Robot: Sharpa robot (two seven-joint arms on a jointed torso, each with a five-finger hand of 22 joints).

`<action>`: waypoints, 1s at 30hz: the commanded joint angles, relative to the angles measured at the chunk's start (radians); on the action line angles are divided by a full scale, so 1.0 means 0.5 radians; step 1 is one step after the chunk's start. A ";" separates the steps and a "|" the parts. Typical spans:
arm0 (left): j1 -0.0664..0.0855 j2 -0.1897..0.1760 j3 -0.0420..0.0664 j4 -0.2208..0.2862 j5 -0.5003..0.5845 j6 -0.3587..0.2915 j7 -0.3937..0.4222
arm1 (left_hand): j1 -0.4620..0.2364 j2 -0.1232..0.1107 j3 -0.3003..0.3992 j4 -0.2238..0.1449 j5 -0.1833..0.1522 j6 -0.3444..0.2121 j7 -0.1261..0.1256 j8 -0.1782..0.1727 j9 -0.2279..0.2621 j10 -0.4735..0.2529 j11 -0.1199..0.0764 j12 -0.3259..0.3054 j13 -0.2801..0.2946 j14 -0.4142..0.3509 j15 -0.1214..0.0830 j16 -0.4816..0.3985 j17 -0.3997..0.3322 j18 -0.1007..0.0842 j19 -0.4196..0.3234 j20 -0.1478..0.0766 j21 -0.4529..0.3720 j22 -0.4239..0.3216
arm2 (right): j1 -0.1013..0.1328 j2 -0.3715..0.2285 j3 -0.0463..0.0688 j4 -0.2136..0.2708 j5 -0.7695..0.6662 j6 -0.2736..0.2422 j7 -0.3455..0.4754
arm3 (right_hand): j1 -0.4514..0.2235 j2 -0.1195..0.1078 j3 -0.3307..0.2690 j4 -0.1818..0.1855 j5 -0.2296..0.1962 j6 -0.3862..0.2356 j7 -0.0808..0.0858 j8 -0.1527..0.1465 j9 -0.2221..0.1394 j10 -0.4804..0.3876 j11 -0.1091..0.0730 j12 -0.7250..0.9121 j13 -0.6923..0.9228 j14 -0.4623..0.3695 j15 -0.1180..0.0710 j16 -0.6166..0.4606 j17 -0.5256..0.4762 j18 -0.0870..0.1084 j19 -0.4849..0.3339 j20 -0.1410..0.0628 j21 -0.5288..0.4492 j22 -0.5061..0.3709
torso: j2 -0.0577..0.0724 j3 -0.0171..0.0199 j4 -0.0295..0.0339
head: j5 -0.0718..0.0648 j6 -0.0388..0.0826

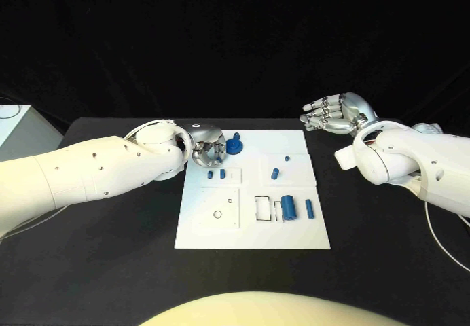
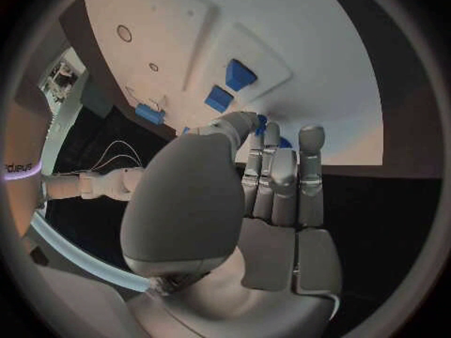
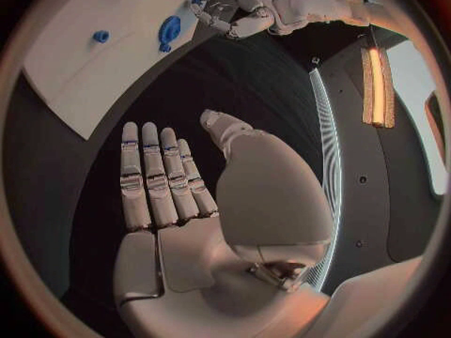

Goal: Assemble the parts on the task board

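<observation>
black table (image 1: 98,272), white box (image 1: 22,132) at its edge.

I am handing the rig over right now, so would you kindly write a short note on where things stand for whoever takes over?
Left hand: over the task board's far left corner, fingers beside the round blue part there; whether it grips anything I cannot tell.
Right hand: open, holding nothing, over the black table beyond the board's far right corner.
Parts: two small blue pieces left of centre, two more right of centre, a blue cylinder and a thin blue pin at the near right.
Done: none of the parts looks assembled.
Left: most parts still lie loose on the board.
</observation>
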 commanded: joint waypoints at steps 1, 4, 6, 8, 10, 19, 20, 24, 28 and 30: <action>-0.003 0.004 -0.003 0.003 0.004 0.059 0.023 | -0.020 -0.002 0.002 0.007 -0.002 0.018 -0.001 -0.005 -0.001 0.019 -0.003 -0.014 0.001 -0.003 -0.001 0.005 -0.004 -0.026 -0.014 -0.001 -0.011 -0.003 | -0.001 0.001 0.001 0.001 -0.006 0.027 0.019 | -0.020 0.002 0.012 0.003 0.007 0.011 0.059 -0.012 -0.002 0.013 -0.004 -0.007 0.000 -0.007 -0.002 -0.003 -0.002 0.014 -0.013 0.003 0.002 0.000 | -0.002 0.0001 0.001 | 0.000 -0.001; -0.003 0.003 -0.004 0.006 0.005 0.064 0.024 | -0.018 0.001 0.003 0.004 -0.002 0.024 -0.002 -0.003 0.001 0.027 -0.005 -0.017 0.001 -0.002 -0.001 0.007 -0.003 -0.027 -0.013 -0.002 -0.010 0.000 | -0.001 0.002 0.001 0.001 -0.006 0.027 0.019 | -0.020 0.002 0.012 0.003 0.007 0.011 0.059 -0.012 -0.002 0.013 -0.004 -0.007 0.000 -0.007 -0.002 -0.003 -0.002 0.014 -0.013 0.003 0.002 0.000 | -0.002 0.0008 0.001 | 0.002 -0.002; -0.003 0.003 -0.005 0.005 0.005 0.064 0.022 | -0.018 0.001 0.004 0.004 -0.002 0.026 -0.002 -0.002 0.002 0.029 -0.006 -0.018 0.002 -0.002 -0.002 0.008 -0.002 -0.026 -0.015 -0.002 -0.012 -0.001 | -0.001 0.001 0.001 0.001 -0.006 0.026 0.019 | -0.020 0.002 0.012 0.003 0.007 0.011 0.059 -0.012 -0.002 0.013 -0.004 -0.007 0.000 -0.007 -0.002 -0.003 -0.002 0.014 -0.013 0.003 0.002 0.000 | -0.001 0.0007 0.001 | 0.002 0.001; -0.003 0.003 -0.005 0.001 0.005 0.065 0.018 | -0.018 0.001 0.004 0.004 -0.002 0.026 -0.002 -0.002 0.002 0.029 -0.006 -0.018 0.002 -0.002 -0.002 0.008 -0.002 -0.026 -0.015 -0.002 -0.012 -0.001 | -0.001 0.001 0.001 0.001 -0.006 0.026 0.019 | -0.020 0.002 0.012 0.003 0.007 0.011 0.059 -0.012 -0.002 0.013 -0.004 -0.007 0.000 -0.007 -0.002 -0.003 -0.002 0.014 -0.013 0.003 0.002 0.000 | -0.001 0.0003 0.001 | 0.002 0.002; -0.003 0.004 -0.005 -0.004 0.005 0.068 0.012 | -0.018 0.001 0.004 0.003 -0.003 0.027 -0.002 -0.003 0.002 0.030 -0.006 -0.019 0.002 -0.004 -0.002 0.006 -0.005 -0.026 -0.015 -0.002 -0.012 -0.001 | -0.001 0.001 0.001 0.002 -0.006 0.026 0.019 | -0.020 0.002 0.012 0.003 0.007 0.011 0.059 -0.012 -0.002 0.013 -0.004 -0.007 0.000 -0.007 -0.002 -0.003 -0.002 0.014 -0.013 0.003 0.002 0.000 | -0.001 0.0003 -0.001 | 0.003 0.004; -0.004 0.016 -0.010 -0.027 0.003 0.100 -0.005 | -0.040 -0.012 -0.001 0.010 -0.006 0.006 0.006 -0.026 -0.001 0.019 0.010 -0.059 -0.004 -0.034 0.010 -0.007 -0.041 -0.022 -0.043 0.001 -0.043 -0.018 | -0.001 -0.001 0.001 0.003 -0.006 0.025 0.018 | -0.020 0.002 0.012 0.003 0.007 0.011 0.059 -0.012 -0.002 0.013 -0.004 -0.007 0.000 -0.007 -0.002 -0.003 -0.002 0.014 -0.013 0.003 0.002 0.000 | 0.000 0.0012 -0.001 | 0.002 0.004; -0.005 0.018 -0.012 -0.029 0.003 0.101 -0.005 | -0.041 -0.013 -0.002 0.011 -0.006 0.005 0.006 -0.027 -0.001 0.018 0.011 -0.061 -0.004 -0.035 0.011 -0.007 -0.042 -0.022 -0.044 0.002 -0.043 -0.018 | -0.001 -0.002 0.001 0.003 -0.006 0.025 0.018 | -0.020 0.002 0.012 0.003 0.007 0.011 0.059 -0.012 -0.002 0.013 -0.004 -0.007 0.000 -0.007 -0.002 -0.003 -0.002 0.014 -0.013 0.003 0.002 0.000 | 0.000 0.0004 -0.001 | 0.001 0.003; -0.010 0.024 -0.016 -0.034 0.003 0.096 0.000 | -0.048 -0.019 -0.003 0.014 -0.005 -0.007 0.008 -0.038 -0.003 0.012 0.018 -0.077 -0.007 -0.044 0.018 -0.009 -0.052 -0.021 -0.051 0.006 -0.052 -0.023 | -0.001 -0.003 0.001 0.003 -0.006 0.025 0.019 | -0.020 0.002 0.012 0.003 0.007 0.011 0.059 -0.012 -0.002 0.013 -0.004 -0.007 0.000 -0.007 -0.002 -0.003 -0.002 0.014 -0.013 0.003 0.002 0.000 | -0.001 0.0000 -0.002 | -0.001 0.002; -0.013 0.024 -0.018 -0.031 0.003 0.076 0.010 | -0.051 -0.023 -0.003 0.015 -0.005 -0.013 0.009 -0.044 -0.004 0.011 0.022 -0.085 -0.007 -0.048 0.021 -0.009 -0.055 -0.020 -0.056 0.008 -0.058 -0.025 | -0.001 -0.003 0.001 0.003 -0.006 0.025 0.019 | -0.020 0.002 0.012 0.003 0.007 0.011 0.059 -0.012 -0.002 0.013 -0.004 -0.007 0.000 -0.007 -0.002 -0.003 -0.002 0.014 -0.013 0.003 0.002 0.000 | -0.003 0.0024 -0.002 | -0.002 0.002; -0.014 0.023 -0.018 -0.028 0.003 0.065 0.015 | -0.052 -0.023 -0.003 0.015 -0.005 -0.015 0.009 -0.045 -0.005 0.011 0.022 -0.086 -0.007 -0.049 0.022 -0.009 -0.056 -0.020 -0.055 0.009 -0.058 -0.025 | -0.001 -0.004 0.001 0.003 -0.006 0.025 0.019 | -0.020 0.002 0.012 0.003 0.007 0.011 0.059 -0.012 -0.002 0.013 -0.004 -0.007 0.000 -0.007 -0.002 -0.003 -0.002 0.014 -0.013 0.003 0.002 0.000 | -0.003 0.0022 -0.002 | -0.002 0.002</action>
